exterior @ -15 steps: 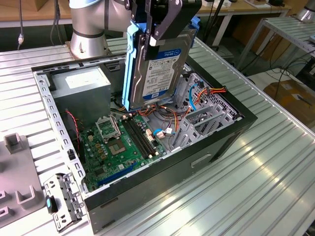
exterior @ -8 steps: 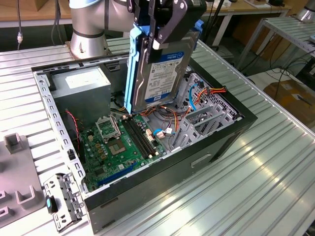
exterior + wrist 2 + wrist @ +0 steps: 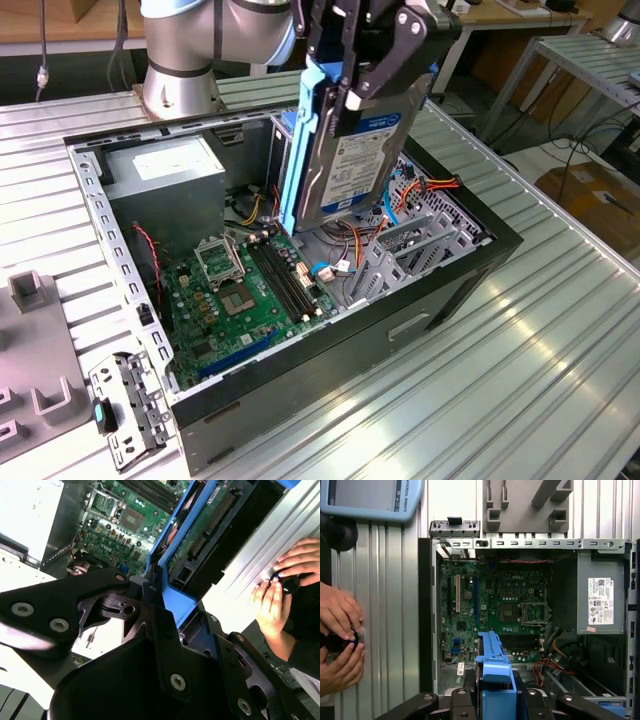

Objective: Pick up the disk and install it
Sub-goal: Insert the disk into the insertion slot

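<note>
My end effector [image 3: 375, 80] was closed on the disk [image 3: 355, 150], its black fingers [image 3: 420, 45] pinching the upper end from both sides, so the pick-up looked done. The disk hung on edge from my grip, label facing the exterior view's right. One of its blue rails [image 3: 300, 140] ran down the side toward the exterior view's left. In the second wrist view the disk [image 3: 200, 535] reached straight out from between the fingers, and in the first wrist view its blue rail [image 3: 492, 665] did the same.

Below it lay the open computer case [image 3: 450, 290]. The disk's lower end was over the front part of the case, just beside the circuit board [image 3: 240, 300] and above a tangle of cables [image 3: 350, 255]. I could not tell whether that end touched anything. By my judgement the install was not finished, since the disk sat in no slot and all its weight was in my grip.

A grey box [image 3: 165, 170] filled the far corner of the case. The case rested on a ribbed metal desk [image 3: 450, 400]. A person's hands [image 3: 340, 640] were on the desk beside the case, well apart from the disk.
</note>
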Action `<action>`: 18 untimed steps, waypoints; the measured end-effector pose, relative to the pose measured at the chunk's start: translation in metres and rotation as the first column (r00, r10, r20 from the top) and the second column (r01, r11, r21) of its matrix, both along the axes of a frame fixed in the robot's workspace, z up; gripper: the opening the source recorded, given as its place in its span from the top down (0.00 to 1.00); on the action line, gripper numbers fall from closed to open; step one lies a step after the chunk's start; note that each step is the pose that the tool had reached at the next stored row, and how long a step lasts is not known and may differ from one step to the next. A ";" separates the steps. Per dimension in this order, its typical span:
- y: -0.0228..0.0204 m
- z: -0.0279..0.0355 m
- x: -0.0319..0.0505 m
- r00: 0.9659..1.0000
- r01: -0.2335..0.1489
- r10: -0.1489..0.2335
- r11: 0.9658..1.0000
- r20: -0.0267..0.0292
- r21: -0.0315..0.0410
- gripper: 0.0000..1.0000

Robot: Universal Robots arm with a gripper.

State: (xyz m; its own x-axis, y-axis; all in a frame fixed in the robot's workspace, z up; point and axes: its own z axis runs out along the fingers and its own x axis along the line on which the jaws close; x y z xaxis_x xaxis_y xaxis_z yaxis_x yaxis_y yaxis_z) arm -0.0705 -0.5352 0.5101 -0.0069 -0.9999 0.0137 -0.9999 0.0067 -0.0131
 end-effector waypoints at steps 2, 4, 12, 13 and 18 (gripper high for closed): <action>-0.0001 -0.0007 0.0090 1.000 0.000 0.000 1.000 0.000 0.000 0.63; 0.0000 -0.0011 0.0178 1.000 0.000 0.000 1.000 0.000 0.000 0.63; 0.0000 -0.0023 0.0529 1.000 0.000 0.000 1.000 0.000 0.000 0.63; -0.0001 -0.0025 0.0555 1.000 0.000 0.000 1.000 0.000 0.000 0.63; 0.0000 -0.0026 0.0572 1.000 0.000 0.000 1.000 0.000 0.000 0.63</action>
State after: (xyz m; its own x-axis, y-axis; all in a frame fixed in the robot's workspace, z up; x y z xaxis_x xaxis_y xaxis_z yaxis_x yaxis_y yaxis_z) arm -0.0133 -0.5352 0.5076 -0.0069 -0.9999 0.0136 -0.9999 0.0067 -0.0131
